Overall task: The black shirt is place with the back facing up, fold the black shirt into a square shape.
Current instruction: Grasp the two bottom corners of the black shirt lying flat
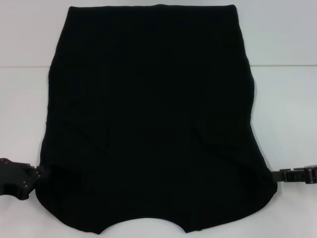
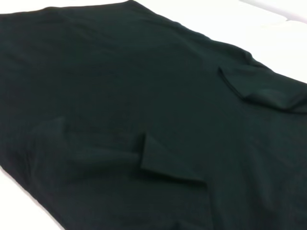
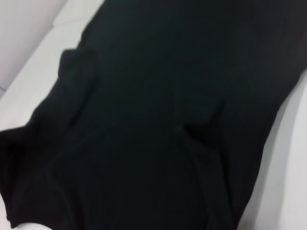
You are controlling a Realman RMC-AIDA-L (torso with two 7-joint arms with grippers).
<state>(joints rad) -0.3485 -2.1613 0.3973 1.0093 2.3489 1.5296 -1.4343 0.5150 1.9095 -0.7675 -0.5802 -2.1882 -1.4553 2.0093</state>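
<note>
The white tabletop [image 1: 287,34] is the biggest thing here, and it holds everything else. The black shirt [image 1: 148,119] lies flat on it and covers most of the middle. Its straight bottom edge is at the far side. The curved neck hole is at the near side, close to the robot. Both short sleeves are folded in on top of the shirt. You can see them as small flaps in the left wrist view [image 2: 168,163] and as soft bumps in the right wrist view [image 3: 196,120]. The cloth is plain black on the side that faces up, with a few little wrinkles.

The left claw [image 1: 38,174] is low at the near left corner of the shirt, right at the cloth's edge. I cannot tell if it is spread or pressed together, because the dark cloth hides its tips.

The right claw [image 1: 278,175] is low at the near right corner, touching the shirt's edge. I cannot tell its state either.
</note>
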